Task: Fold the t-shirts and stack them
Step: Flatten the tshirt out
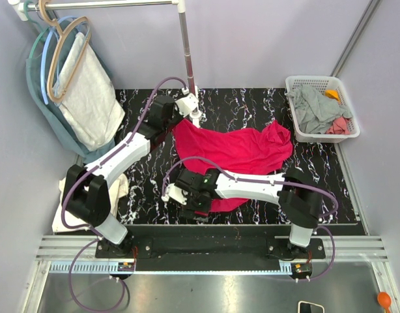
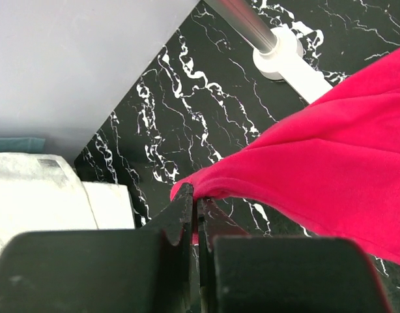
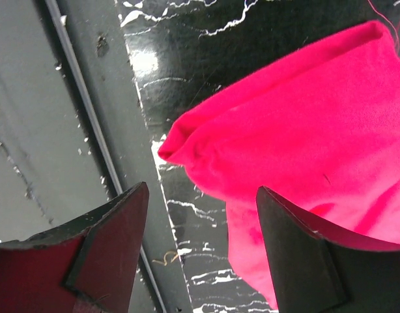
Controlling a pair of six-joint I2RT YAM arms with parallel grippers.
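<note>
The outstretched left hand (image 2: 197, 207) pinches a far corner of the red shirt (image 1: 242, 149); the right hand (image 3: 201, 190) hovers wide at its near corner, seemingly not touching.

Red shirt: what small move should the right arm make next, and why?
Probably ease the right end effector forward and close on the shirt at its near corner: its jaws are open with that corner just ahead, not yet between them, while the left end effector pinches the far corner.
</note>
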